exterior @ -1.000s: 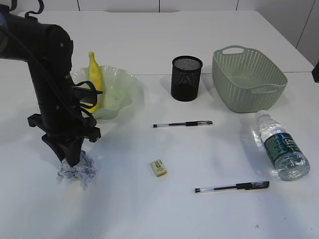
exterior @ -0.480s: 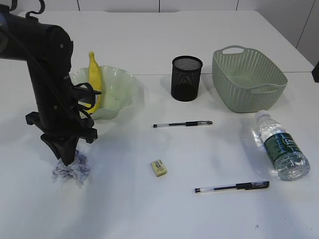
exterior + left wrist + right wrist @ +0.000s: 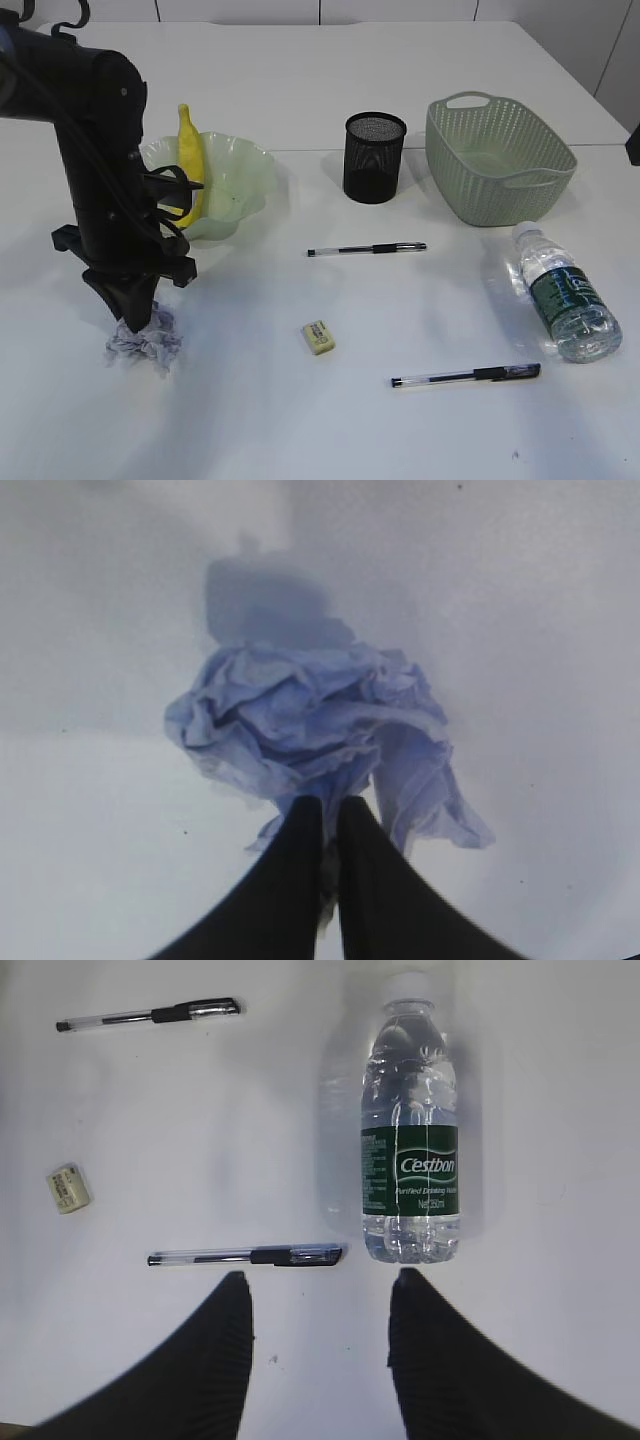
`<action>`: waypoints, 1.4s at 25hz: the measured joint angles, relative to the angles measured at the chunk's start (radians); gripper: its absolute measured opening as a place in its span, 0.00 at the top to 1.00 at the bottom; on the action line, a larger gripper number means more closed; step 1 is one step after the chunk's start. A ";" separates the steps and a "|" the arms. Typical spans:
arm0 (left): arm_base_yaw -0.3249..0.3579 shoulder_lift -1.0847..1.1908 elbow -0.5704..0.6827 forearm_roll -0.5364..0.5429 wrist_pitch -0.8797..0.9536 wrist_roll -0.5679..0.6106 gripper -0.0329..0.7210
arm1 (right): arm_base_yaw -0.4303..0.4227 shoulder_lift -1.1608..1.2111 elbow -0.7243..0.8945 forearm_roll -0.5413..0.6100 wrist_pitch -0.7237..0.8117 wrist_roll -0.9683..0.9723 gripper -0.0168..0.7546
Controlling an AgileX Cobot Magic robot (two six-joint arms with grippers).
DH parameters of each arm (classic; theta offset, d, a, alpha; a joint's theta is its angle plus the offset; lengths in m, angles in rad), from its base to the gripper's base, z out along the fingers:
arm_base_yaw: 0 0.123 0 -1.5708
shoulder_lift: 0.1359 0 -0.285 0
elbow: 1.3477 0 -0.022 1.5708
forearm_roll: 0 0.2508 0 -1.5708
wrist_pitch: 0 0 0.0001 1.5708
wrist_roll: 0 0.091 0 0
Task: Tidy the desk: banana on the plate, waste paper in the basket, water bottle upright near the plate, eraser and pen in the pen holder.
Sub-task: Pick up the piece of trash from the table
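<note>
An office-style desk set up as a robot test bench. A large plain white desk [image 3: 300, 90] carries stationery: a black mesh pen holder [image 3: 374, 157], with two ballpoint pens [image 3: 366, 249] and a small eraser [image 3: 318, 337] in front of it. A black robot arm [image 3: 100, 170] stands left of the holder. Pale wall panels rise behind.

Your left: banana [image 3: 190, 160] in plate [image 3: 248, 170], paper [image 3: 145, 343] before it. Holder [image 3: 374, 157] centre back, basket [image 3: 498, 158] to its right. Bottle [image 3: 566, 293] lies before basket. Eraser [image 3: 317, 336] between two pens [image 3: 366, 249].
</note>
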 joint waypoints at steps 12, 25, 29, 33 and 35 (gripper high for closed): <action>0.000 -0.002 -0.123 -0.020 0.005 0.000 0.95 | 0.000 0.000 0.000 0.000 0.000 0.000 0.54; -0.002 -0.006 -0.208 -0.159 0.018 0.000 0.95 | 0.000 0.000 0.000 0.000 0.000 0.000 0.54; -0.002 -0.006 -0.229 -0.223 0.020 0.018 0.95 | 0.000 0.000 0.000 0.000 0.000 0.000 0.54; -0.003 -0.006 -0.265 -0.317 0.020 0.043 0.95 | 0.000 0.000 0.000 0.000 0.000 0.000 0.54; -0.003 -0.006 -0.282 -0.369 0.020 0.062 0.95 | 0.000 0.000 0.000 0.000 0.000 0.000 0.54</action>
